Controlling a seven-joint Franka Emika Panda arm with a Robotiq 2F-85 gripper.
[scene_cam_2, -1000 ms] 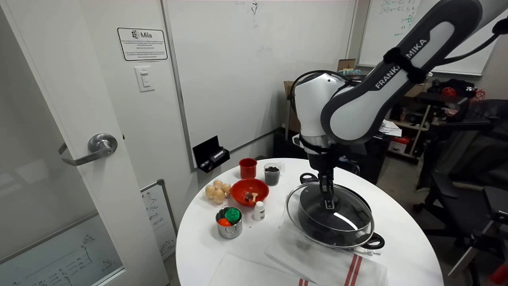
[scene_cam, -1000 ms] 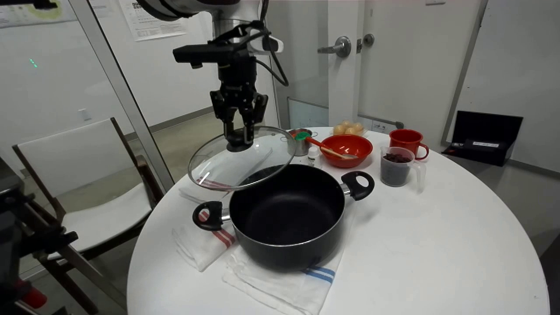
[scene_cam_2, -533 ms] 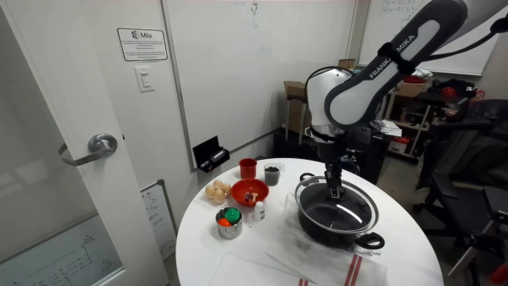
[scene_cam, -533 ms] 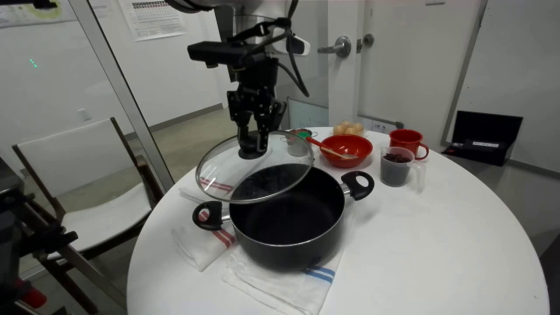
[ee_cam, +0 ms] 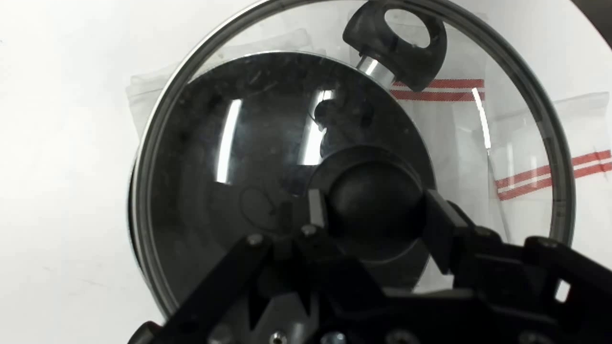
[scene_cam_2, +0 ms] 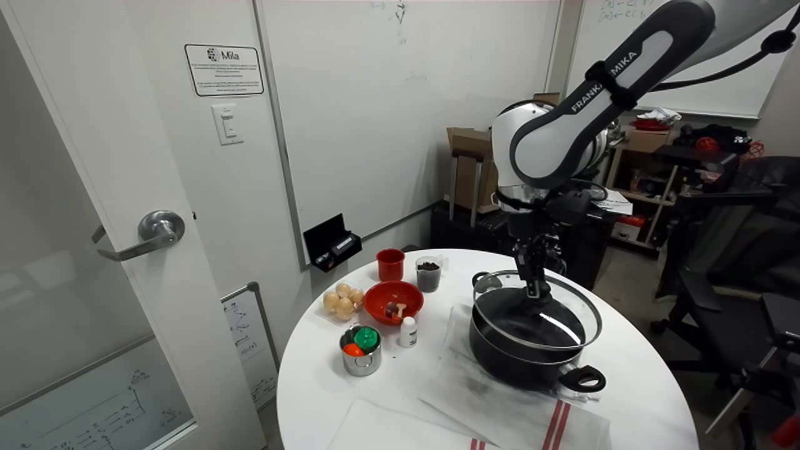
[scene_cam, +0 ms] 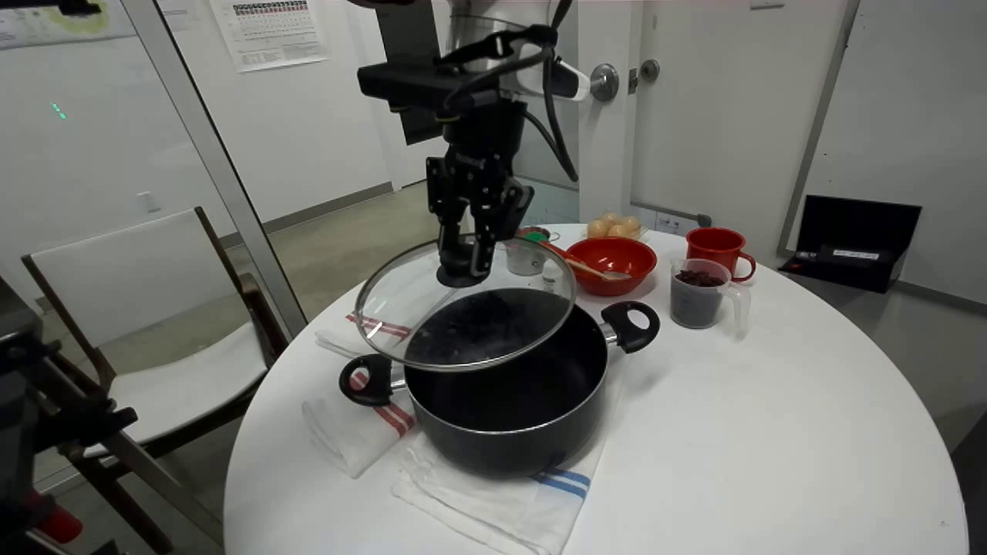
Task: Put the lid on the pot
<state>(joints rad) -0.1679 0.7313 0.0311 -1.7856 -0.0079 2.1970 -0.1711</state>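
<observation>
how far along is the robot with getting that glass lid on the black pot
Done: the fingers grip the glass lid by its black knob. In hand: the lid hangs above the black pot, looking off-centre in an exterior view, not yet seated. Left: centring it, lowering it into place and letting go.

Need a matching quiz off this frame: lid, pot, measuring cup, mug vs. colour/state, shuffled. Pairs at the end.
Things
1 lid
2 pot
3 measuring cup
4 mug

Colour or state
A holding dark bits
B held up in the gripper, not seated
C red
D black, standing on a cloth

Pairs: 1-B, 2-D, 3-A, 4-C
</observation>
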